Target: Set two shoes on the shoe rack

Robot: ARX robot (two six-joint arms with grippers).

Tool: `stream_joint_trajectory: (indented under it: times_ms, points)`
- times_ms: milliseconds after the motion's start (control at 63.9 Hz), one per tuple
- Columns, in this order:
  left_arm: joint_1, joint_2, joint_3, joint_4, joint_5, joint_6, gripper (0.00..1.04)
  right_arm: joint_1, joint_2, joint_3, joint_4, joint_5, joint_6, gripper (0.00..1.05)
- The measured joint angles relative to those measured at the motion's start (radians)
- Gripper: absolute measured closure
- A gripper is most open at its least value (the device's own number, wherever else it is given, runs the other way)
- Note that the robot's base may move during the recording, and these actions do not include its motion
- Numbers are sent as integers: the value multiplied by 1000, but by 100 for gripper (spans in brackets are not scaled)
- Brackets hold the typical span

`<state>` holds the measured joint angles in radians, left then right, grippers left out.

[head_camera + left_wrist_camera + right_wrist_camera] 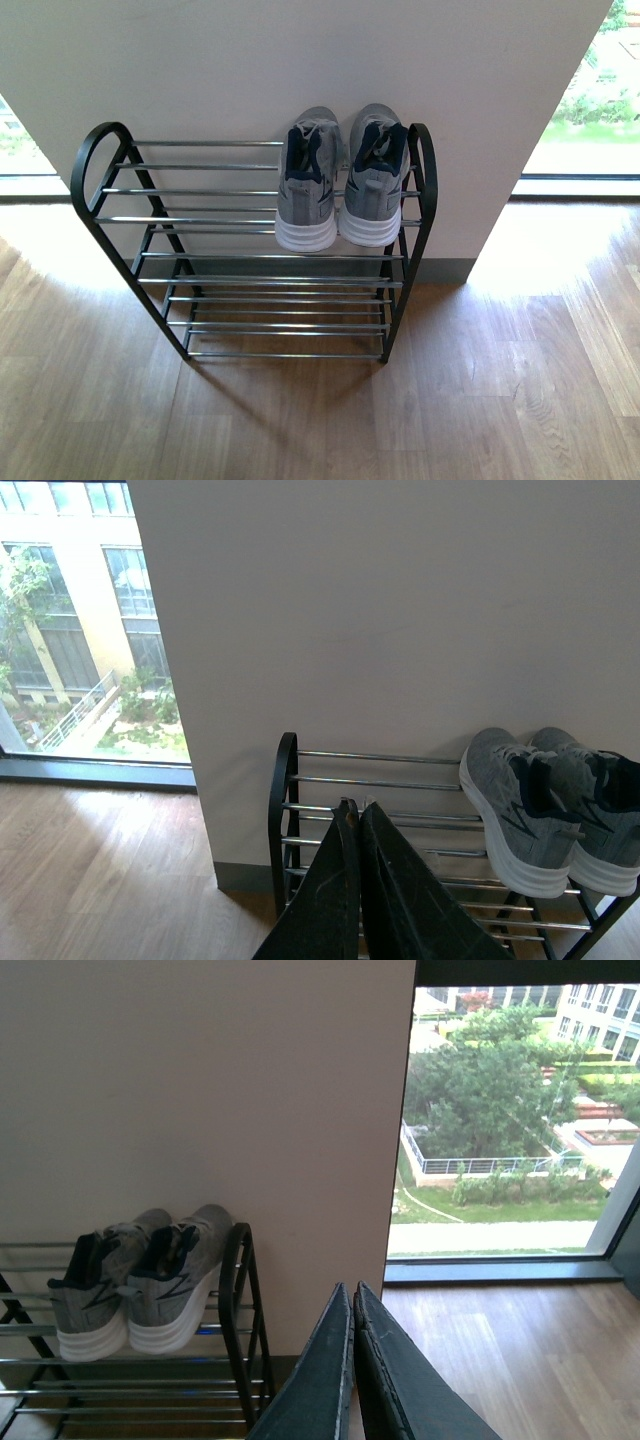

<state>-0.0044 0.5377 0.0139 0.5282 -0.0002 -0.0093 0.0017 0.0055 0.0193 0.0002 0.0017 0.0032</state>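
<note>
White wall (300,60), sunlit wood floor (500,400) (windows (510,1120) flank it).

Home-like entryway, wood plank floor (300,420), plain white wall (300,60), shoe rack (255,240) against it, floor-level windows (500,1120) onto gardens

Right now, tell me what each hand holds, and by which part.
Nothing. The left hand and right hand are shut and empty; both sneakers sit on the rack.
</note>
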Motion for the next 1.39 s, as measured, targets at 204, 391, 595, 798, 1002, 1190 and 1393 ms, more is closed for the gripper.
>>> stream_joint_trajectory:
  times_ms: [204,391,595,798,1002,1190,1393]
  points:
    - [0,-107,0,-101,0,0,103,0,0,0,0,0,0,103]
    - [0,-195,0,-184,0,0,103,0,0,0,0,0,0,103]
    - [0,-276,0,-265,0,0,103,0,0,0,0,0,0,103]
    - [0,-330,0,-318,0,0,103,0,0,0,0,0,0,103]
    - [0,-416,0,-427,0,0,103,0,0,0,0,0,0,103]
    - [0,-519,0,-526,-1,1,103,0,0,0,0,0,0,103]
    - [1,-521,0,-528,0,0,95,0,-1,0,0,0,-1,87]
